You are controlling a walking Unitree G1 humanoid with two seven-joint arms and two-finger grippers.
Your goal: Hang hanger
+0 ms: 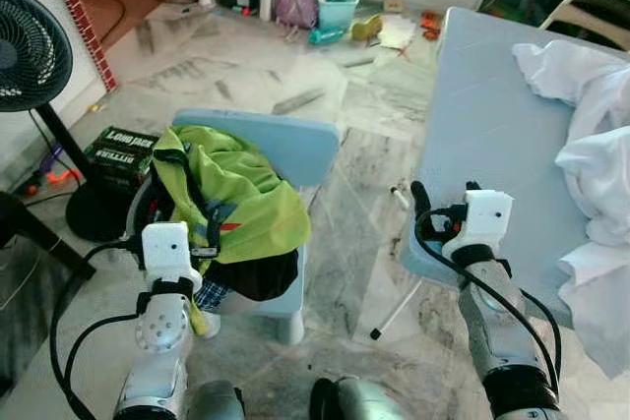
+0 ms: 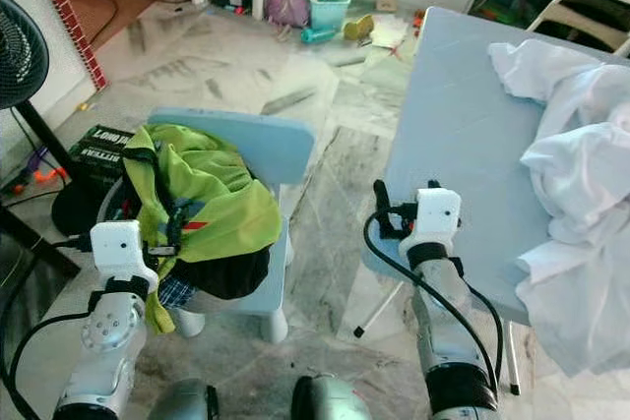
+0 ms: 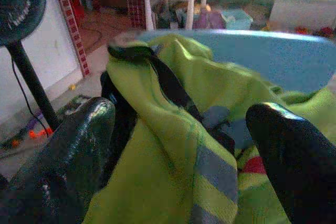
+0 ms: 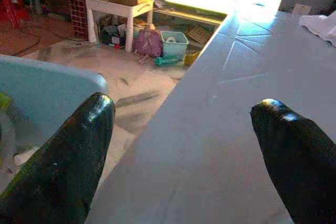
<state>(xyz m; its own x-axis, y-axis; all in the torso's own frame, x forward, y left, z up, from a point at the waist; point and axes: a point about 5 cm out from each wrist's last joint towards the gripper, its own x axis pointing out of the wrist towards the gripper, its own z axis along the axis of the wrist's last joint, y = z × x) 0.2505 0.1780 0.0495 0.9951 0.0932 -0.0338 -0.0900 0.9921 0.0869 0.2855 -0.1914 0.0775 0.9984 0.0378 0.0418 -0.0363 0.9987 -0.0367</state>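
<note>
Left gripper (image 3: 178, 145), fingers spread open, hovered at the lime-green garment with its black hanger (image 3: 137, 53) heaped on the pale blue plastic chair (image 1: 287, 145). Right gripper (image 4: 184, 150), likewise open, hung over the light blue table (image 1: 482, 115).

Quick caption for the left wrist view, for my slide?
Open left gripper poised over the lime-green jacket heaped on the blue chair.

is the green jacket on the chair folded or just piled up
Piled up, not folded. The green jacket lies bunched in loose creases over the blue chair, with dark clothing spilling out beneath it.
</note>
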